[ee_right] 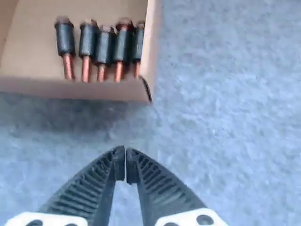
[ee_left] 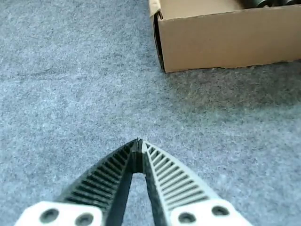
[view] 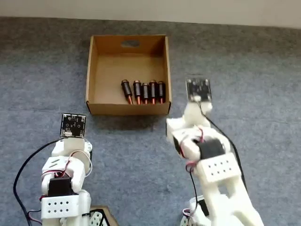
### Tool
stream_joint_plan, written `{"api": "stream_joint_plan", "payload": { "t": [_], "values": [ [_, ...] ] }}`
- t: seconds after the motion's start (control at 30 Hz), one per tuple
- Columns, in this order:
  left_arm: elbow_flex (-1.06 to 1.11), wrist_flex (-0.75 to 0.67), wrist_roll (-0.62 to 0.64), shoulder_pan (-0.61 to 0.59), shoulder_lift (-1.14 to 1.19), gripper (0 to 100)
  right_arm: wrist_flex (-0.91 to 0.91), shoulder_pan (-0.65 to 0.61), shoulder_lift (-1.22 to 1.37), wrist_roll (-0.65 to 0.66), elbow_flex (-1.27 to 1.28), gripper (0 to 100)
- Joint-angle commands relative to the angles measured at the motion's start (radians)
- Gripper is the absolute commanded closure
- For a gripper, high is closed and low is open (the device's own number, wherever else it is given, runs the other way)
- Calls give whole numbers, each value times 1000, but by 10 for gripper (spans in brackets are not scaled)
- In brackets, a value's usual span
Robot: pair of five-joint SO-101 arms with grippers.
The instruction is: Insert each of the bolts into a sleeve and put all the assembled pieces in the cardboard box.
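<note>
Copper bolts (ee_right: pixel 68 67) in black sleeves (ee_right: pixel 65 38)

Beyond our right gripper (ee_right: pixel 125 155) tips, open carpet (ee_right: pixel 225 117) runs to the cardboard box (ee_right: pixel 70 89) wall, which blocks the way ahead.

bolts (view: pixel 143 92) in cardboard box (view: pixel 128 108), toward right wall

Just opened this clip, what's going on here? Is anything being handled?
Nothing is being held at this moment. Five assembled pieces, dark sleeves with copper-coloured bolts through them, lie side by side in the cardboard box, near the wall closest to the arms. The left tool and the right tool are both shut and empty, over the grey carpet on the near side of the box. The job looks about done.
</note>
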Motion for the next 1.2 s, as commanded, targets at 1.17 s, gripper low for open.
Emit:
{"api": "stream_joint_plan", "payload": {
  "t": [1.17],
  "values": [
    [67,-40,-5,188,-8,992,338,38,-863,86,751,991]
  ]
}}
